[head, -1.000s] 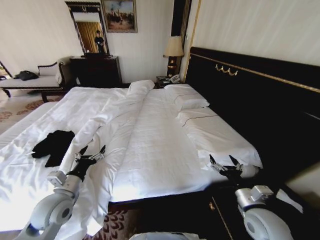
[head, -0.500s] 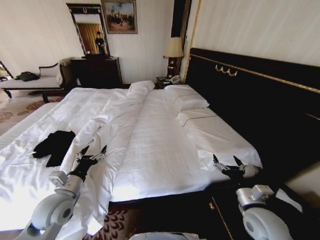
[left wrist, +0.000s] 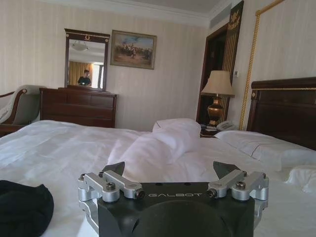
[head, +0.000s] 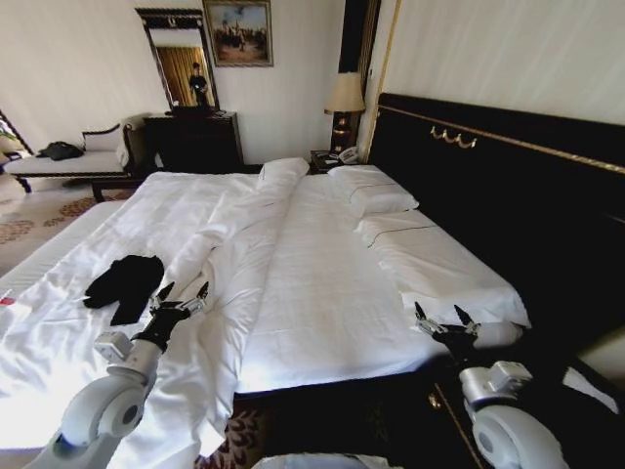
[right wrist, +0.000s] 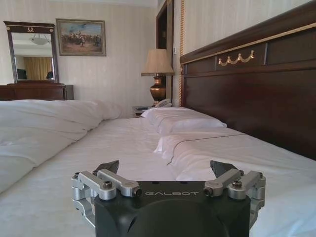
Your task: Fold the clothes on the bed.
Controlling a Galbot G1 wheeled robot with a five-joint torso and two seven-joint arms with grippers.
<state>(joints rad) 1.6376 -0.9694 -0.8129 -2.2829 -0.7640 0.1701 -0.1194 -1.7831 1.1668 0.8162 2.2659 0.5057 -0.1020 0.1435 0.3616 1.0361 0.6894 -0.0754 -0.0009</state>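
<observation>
The bed point(head: 322, 293) filled the room in front of a dark headboard point(head: 508, 195), its duvet point(head: 210, 293) bunched in a long ridge down the middle and pillows point(head: 376, 200) stacked at the headboard side. The black T-shirt point(head: 125, 283) lay crumpled on the sheet on the robot's left part of the bed, just beside the duvet ridge and near the left gripper point(head: 182, 296), which hovered over the duvet with fingers spread and nothing between them. The right gripper point(head: 441, 320) hung over the near right corner of the bed, fingers also spread, holding nothing.
</observation>
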